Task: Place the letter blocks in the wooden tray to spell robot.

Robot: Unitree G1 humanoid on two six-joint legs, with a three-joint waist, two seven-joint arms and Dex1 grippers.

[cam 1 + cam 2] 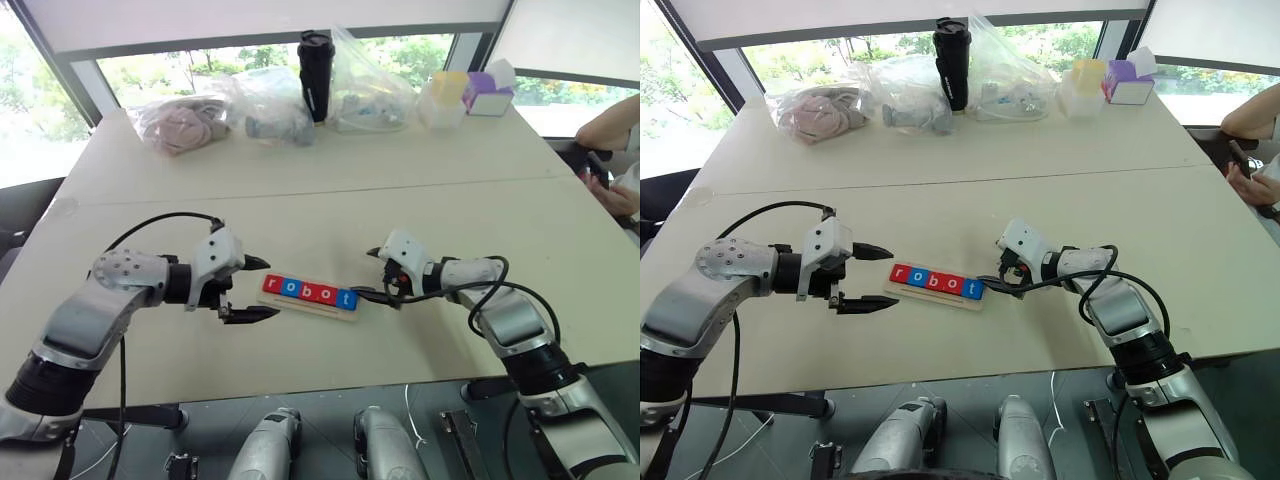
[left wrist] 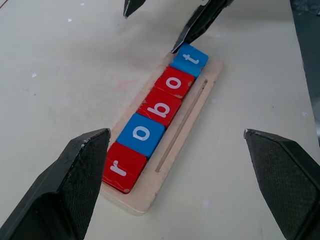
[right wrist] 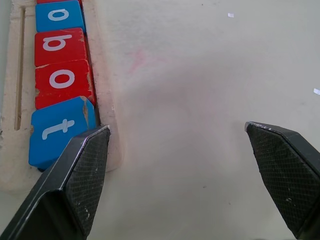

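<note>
1. Letter blocks (image 1: 309, 291) lie in a row in the wooden tray (image 1: 322, 310) at table centre, reading r, o, b, o, t.
2. At the tray's nine o'clock, the left gripper (image 1: 253, 289) hangs with fingers apart, holding nothing.
3. At three o'clock, the right gripper (image 1: 369, 272) has fingers apart, one fingertip just beside the blue t (image 3: 56, 131).
4. Spelling looks complete; the next move is likely a final nudge or backing away without disturbing the row.

Five letter blocks (image 1: 309, 291) red-blue-red-red-blue, spelling robot, in a row, flat in wooden tray (image 1: 322, 308) except the tilted t
</note>
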